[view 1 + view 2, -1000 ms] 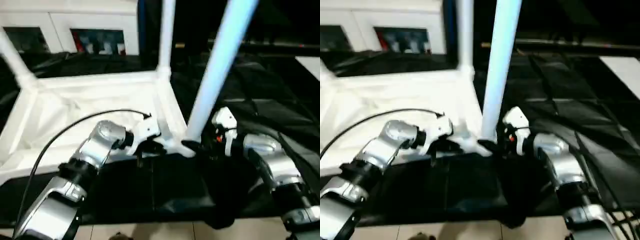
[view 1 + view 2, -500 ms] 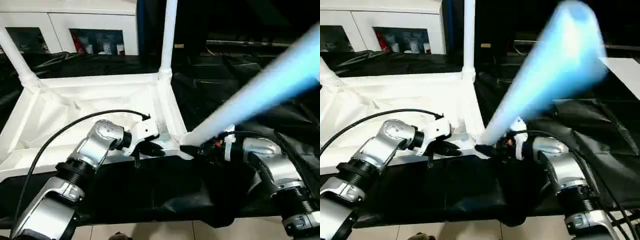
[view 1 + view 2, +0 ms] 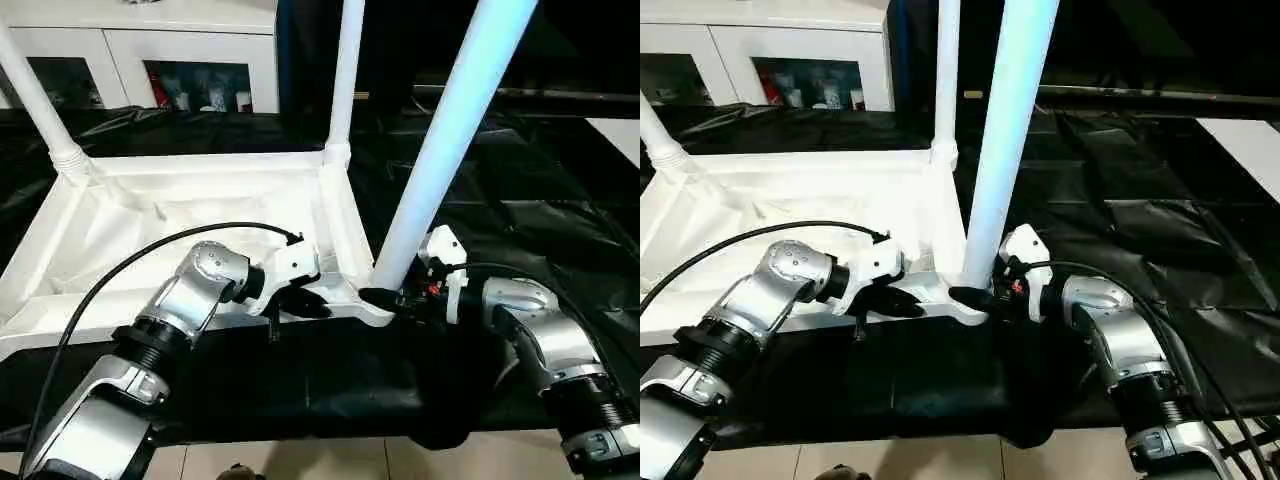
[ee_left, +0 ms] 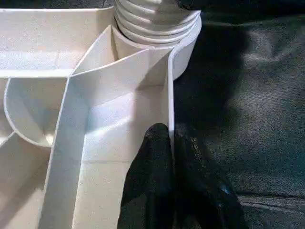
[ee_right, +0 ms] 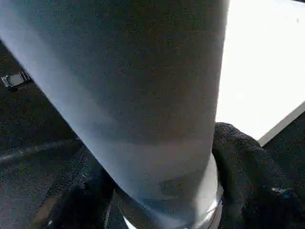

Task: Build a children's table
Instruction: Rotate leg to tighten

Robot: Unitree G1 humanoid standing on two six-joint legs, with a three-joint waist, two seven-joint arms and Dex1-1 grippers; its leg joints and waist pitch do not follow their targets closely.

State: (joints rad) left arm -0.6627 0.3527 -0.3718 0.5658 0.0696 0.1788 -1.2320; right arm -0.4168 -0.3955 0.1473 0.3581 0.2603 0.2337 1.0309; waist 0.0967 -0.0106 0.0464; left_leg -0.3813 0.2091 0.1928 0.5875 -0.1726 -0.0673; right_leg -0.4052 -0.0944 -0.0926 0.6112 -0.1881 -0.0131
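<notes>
On the black-draped worktop (image 3: 520,190) in front of me the white tabletop (image 3: 190,215) lies upside down, ribbed underside up, its long side running across my view from left to right. Three legs are in sight, all pointing up out of corner sockets: the far-left leg (image 3: 35,105) leans up and away to the left, the far-right leg (image 3: 343,80) stands close to straight, and the near-right leg (image 3: 445,150) rises from the corner nearest me, its long axis tilted so the top leans off to my right. That near leg's flared, ribbed foot (image 4: 157,21) sits in the rounded corner socket (image 3: 375,300). My left claw (image 3: 300,302) is pinched shut on the thin rim wall of the tabletop, just beside that socket; in the left wrist view one black finger (image 4: 152,162) lies inside the wall and the other outside, with the wall squeezed between them. My right claw (image 3: 980,297) is at the base of the near-right leg, and in the right wrist view its black fingers (image 5: 243,167) stand on either side of the tube, close against it; I cannot tell whether they are actually pressing on it or just bracketing it. White cabinets (image 3: 150,45) stand behind the worktop at the far left.
</notes>
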